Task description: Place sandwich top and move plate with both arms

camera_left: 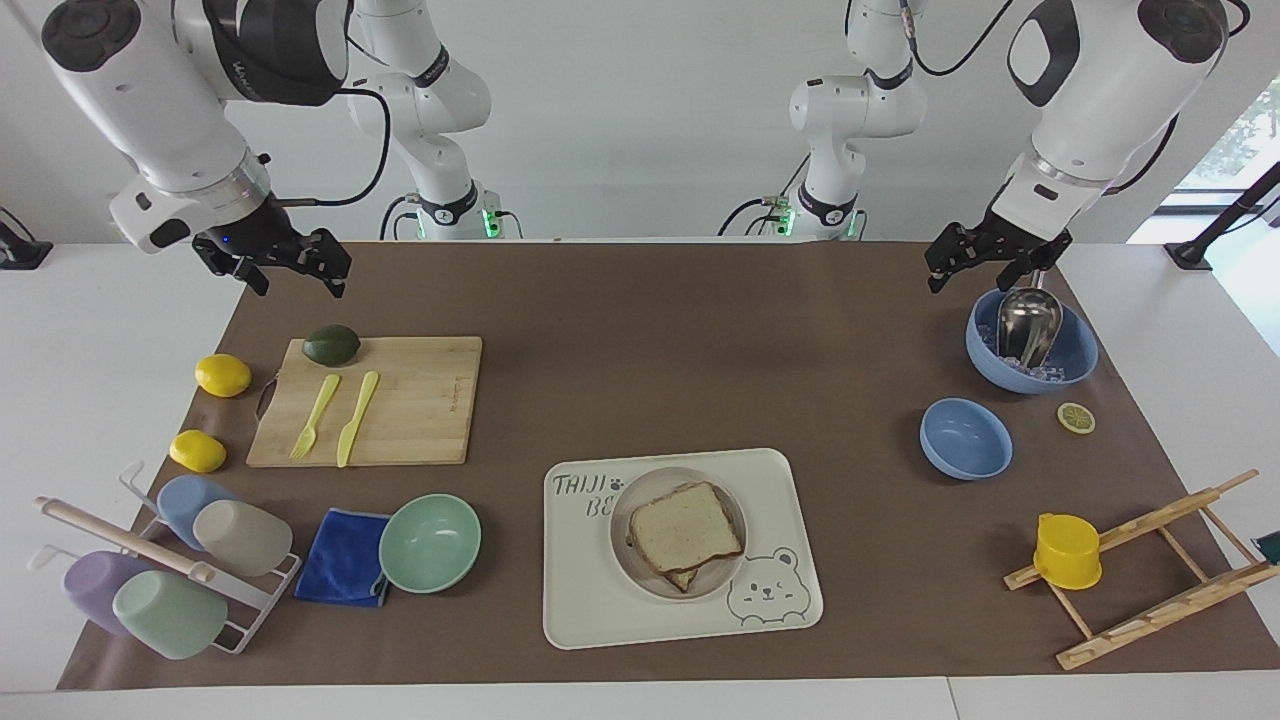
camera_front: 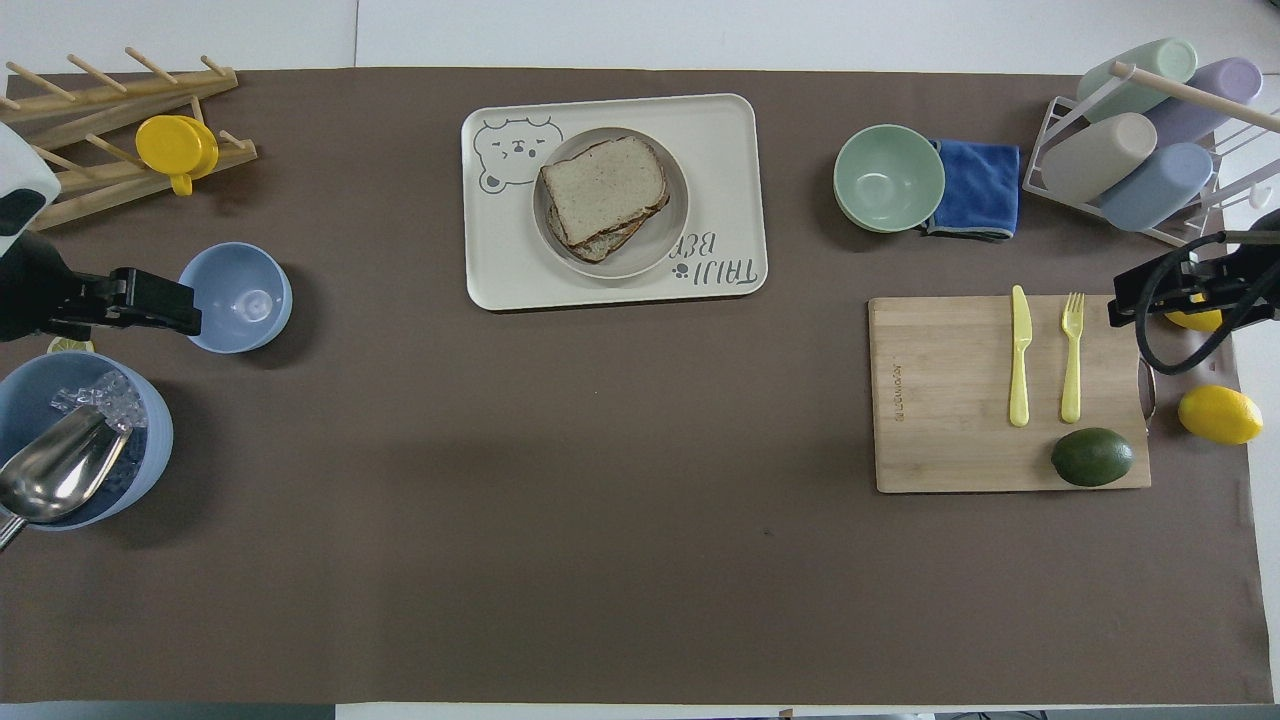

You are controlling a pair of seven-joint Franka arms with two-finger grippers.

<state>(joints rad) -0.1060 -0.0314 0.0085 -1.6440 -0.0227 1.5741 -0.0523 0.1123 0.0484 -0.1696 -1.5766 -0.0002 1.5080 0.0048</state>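
On the tray | sandwich top (camera_left: pixel 686 527) is lying on the plate (camera_left: pixel 628 555) | left hand (camera_left: pixel 968 263) is hanging over the ice bowl, right hand (camera_left: pixel 290 266) is waiting over the surface, grip states unreadable | judging: both hands should be taking opposite rim edges, lifting level.

Lab: robot arms (camera_left: pixel 150 90), staged tabletop (camera_left: pixel 660 350)
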